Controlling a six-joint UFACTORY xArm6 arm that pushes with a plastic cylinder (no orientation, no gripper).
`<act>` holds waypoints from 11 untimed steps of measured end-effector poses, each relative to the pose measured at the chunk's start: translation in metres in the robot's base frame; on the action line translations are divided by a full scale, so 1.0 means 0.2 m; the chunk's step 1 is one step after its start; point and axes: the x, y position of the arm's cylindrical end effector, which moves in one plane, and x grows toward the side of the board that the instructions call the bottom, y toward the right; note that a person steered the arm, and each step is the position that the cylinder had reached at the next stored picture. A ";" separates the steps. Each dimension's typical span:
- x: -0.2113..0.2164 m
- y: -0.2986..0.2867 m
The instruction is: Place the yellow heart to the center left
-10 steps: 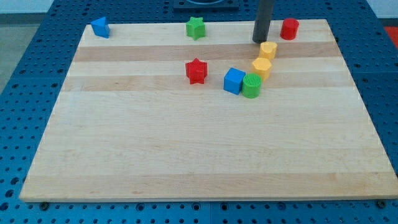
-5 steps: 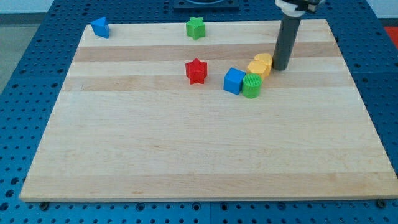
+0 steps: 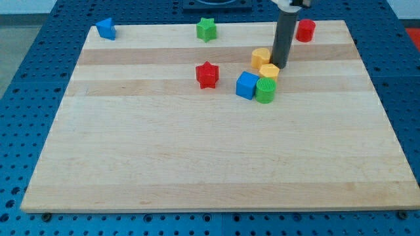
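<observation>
The yellow heart (image 3: 260, 57) lies on the wooden board (image 3: 197, 151) right of centre near the view's top. My tip (image 3: 281, 66) stands just to its right, close to or touching it. A second yellow block (image 3: 268, 71), six-sided, sits directly below the heart, touching the green ribbed cylinder (image 3: 266, 90). The blue cube (image 3: 247, 85) is beside that cylinder on its left. The rod rises from the tip out of the view's top.
A red star (image 3: 207, 74) lies left of the cluster. A green star (image 3: 206, 29) and a blue block (image 3: 105, 28) sit along the top edge. A red cylinder (image 3: 305, 30) stands at the top right, beside the rod.
My tip came down from the top edge to the right of the yellow blocks, then moved left. The yellow heart slid down and then left; the other yellow block shifted slightly left.
</observation>
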 end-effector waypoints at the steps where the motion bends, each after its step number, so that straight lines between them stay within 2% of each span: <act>1: 0.00 -0.14; 2: -0.05 -0.18; 3: -0.11 -0.09; 5: -0.13 -0.29; 8: -0.10 -0.78; 11: 0.09 -0.88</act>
